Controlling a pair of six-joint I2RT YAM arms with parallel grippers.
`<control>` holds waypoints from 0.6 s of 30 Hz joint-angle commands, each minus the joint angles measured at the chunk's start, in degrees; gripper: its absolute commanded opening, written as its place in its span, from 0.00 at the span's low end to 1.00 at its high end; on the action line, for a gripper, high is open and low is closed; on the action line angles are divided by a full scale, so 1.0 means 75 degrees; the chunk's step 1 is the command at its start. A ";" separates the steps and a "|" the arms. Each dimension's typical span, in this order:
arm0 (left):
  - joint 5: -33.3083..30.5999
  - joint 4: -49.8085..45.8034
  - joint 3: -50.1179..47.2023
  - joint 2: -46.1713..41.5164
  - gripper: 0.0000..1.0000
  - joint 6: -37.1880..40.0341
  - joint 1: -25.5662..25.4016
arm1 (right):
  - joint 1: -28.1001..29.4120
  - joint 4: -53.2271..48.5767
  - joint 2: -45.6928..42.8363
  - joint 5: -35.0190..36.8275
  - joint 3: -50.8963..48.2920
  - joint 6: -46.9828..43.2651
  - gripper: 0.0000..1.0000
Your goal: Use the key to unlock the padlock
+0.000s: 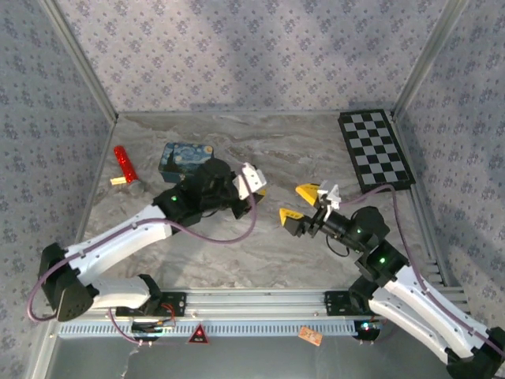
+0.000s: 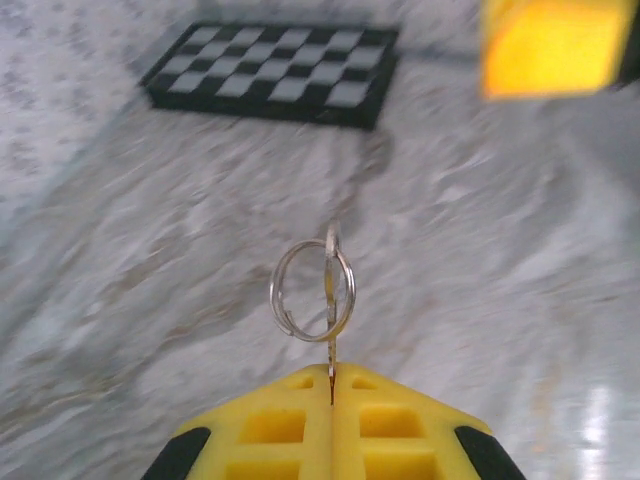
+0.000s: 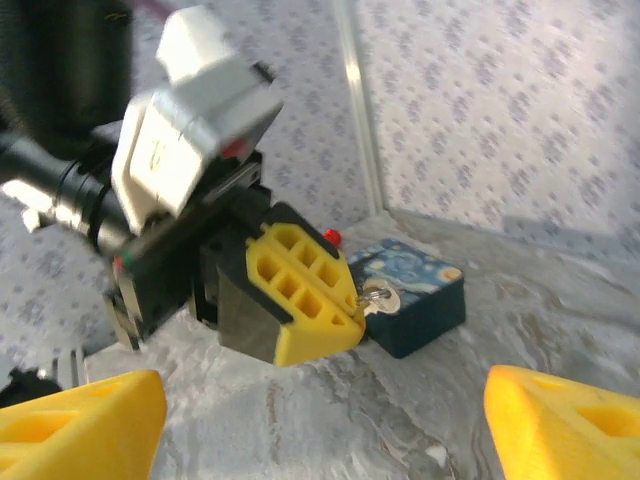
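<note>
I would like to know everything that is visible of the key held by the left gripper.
The key is a thin, silvery metal piece, seen edge-on in the left wrist view. It stands out straight from between the shut yellow fingertips of the left gripper, which pinch one end. A round silvery split ring hangs through its free end. Only the fingertips and the ring touch it; it appears held clear of the marble table.

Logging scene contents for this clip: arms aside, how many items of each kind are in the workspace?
Key on ring: 1
Blue painted box: 1
Red cylinder: 1
Checkerboard: 1
Small yellow piece: 1
Total: at least 5
</note>
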 commanded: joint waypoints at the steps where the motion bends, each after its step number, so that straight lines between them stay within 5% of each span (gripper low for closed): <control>1: -0.3859 -0.0685 0.0265 0.0821 0.00 0.1822 -0.0658 | -0.0416 -0.1090 0.0310 0.0706 0.0596 0.1455 0.83; 4: -0.4735 -0.0187 0.0091 0.1256 0.00 0.2655 -0.0771 | -0.1254 -0.2747 0.1290 0.0213 0.1664 0.3172 0.72; 6: -0.4292 0.0526 -0.0299 0.1021 0.00 0.2923 -0.0746 | -0.2089 -0.3507 0.1909 -0.0813 0.2147 0.3976 0.62; 11: -0.3299 0.1865 -0.1257 0.0463 0.00 0.4368 -0.0757 | -0.3324 -0.3450 0.2824 -0.2772 0.1959 0.5504 0.60; 18: -0.5574 -0.2522 0.0908 0.3346 0.00 0.5843 -0.0653 | -0.3472 -0.5334 0.2855 -0.1172 0.2378 0.4504 0.65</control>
